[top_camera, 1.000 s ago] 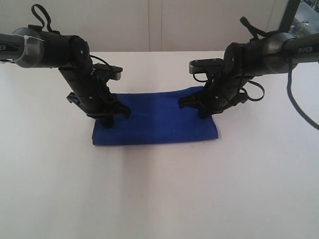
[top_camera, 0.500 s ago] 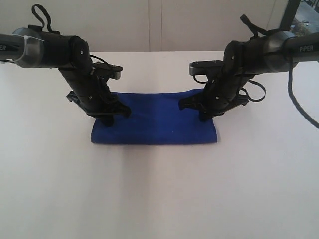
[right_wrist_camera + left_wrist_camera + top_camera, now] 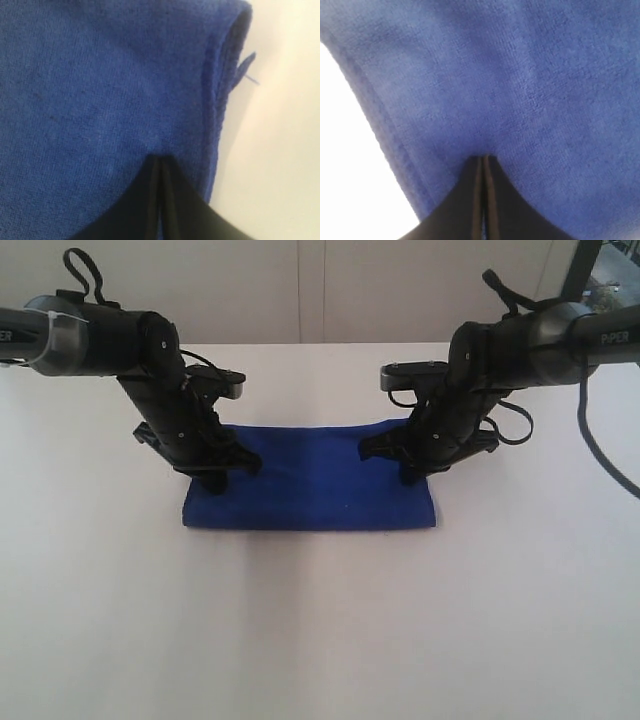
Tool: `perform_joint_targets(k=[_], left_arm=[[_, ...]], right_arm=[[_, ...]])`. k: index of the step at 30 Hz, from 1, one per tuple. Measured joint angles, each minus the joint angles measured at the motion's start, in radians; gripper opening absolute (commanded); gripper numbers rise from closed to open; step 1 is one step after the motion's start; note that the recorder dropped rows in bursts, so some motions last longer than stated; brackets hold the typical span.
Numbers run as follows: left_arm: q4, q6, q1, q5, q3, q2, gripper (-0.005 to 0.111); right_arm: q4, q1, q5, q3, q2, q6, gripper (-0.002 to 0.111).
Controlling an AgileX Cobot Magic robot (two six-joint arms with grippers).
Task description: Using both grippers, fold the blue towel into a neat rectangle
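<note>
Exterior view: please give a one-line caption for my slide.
The left gripper and right gripper, both shut, touch opposite ends of a blue towel on a white table.

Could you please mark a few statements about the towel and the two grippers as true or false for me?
1. The blue towel lies on the white table. True.
2. The left gripper is wide open. False: it is shut, with its tip at the towel.
3. The right gripper is near the towel's right end in the exterior view. True.
4. The towel hangs in the air between the grippers. False: it lies flat on the table.
</note>
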Motion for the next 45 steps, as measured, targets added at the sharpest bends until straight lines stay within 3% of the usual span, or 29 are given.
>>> perform_joint_targets(k=[11, 15, 23, 26, 31, 39, 45], left_arm=[[0.015, 0.0, 0.0, 0.013, 0.0, -0.088, 0.0], [0.015, -0.006, 0.008, 0.084, 0.0, -0.151, 0.0], [0.016, -0.046, 0.155, 0.321, 0.004, -0.228, 0.0], [0.02, -0.046, 0.252, 0.348, 0.111, -0.347, 0.0], [0.021, -0.051, 0.304, 0.284, 0.265, -0.522, 0.0], [-0.038, -0.046, 0.307, 0.111, 0.672, -1.057, 0.0], [-0.048, -0.046, 0.307, 0.169, 0.725, -1.278, 0.0]], right_arm=[[-0.007, 0.0, -0.024, 0.0, -0.115, 0.0, 0.0], [-0.007, 0.0, 0.045, 0.0, -0.179, 0.0, 0.0], [0.005, -0.029, 0.167, 0.074, -0.285, 0.0, 0.0], [0.027, -0.097, 0.184, 0.192, -0.387, 0.0, 0.0], [0.027, -0.133, 0.158, 0.312, -0.564, 0.0, 0.0], [0.013, -0.135, -0.063, 0.676, -1.22, 0.0, 0.0], [-0.089, -0.137, -0.185, 0.854, -1.619, 0.0, 0.0]])
